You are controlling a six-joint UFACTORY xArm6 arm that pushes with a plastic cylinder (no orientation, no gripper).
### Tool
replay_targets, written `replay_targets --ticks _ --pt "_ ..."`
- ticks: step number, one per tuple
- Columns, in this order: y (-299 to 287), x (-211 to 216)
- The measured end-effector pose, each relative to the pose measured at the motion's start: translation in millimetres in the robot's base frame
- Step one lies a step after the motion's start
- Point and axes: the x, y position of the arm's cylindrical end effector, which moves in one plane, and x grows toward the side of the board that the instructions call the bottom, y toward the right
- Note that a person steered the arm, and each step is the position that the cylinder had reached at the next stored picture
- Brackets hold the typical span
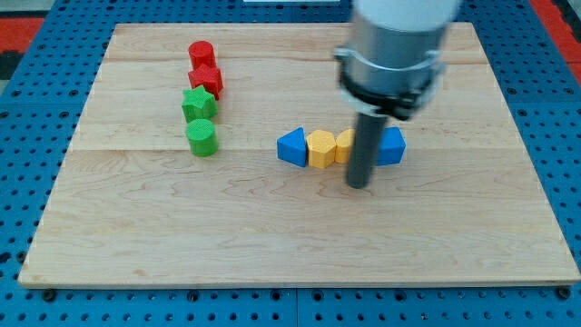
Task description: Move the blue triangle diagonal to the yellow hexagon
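Note:
A blue triangle (292, 147) lies near the board's middle, touching the left side of a yellow hexagon (321, 149). A second yellow block (345, 145) sits just right of the hexagon, partly hidden by my rod. A blue block (391, 145) lies to the right of the rod, its shape partly hidden. My tip (359, 185) rests on the board just below the second yellow block, right of and below the hexagon, apart from the blue triangle.
At the upper left a column of blocks stands: a red cylinder (201, 54), a red star (206, 80), a green star (199, 104) and a green cylinder (202, 138). The wooden board (136, 236) lies on a blue pegboard.

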Motion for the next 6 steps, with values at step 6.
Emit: replay_targets --ticks 6 --pt "-70.5 -115.6"
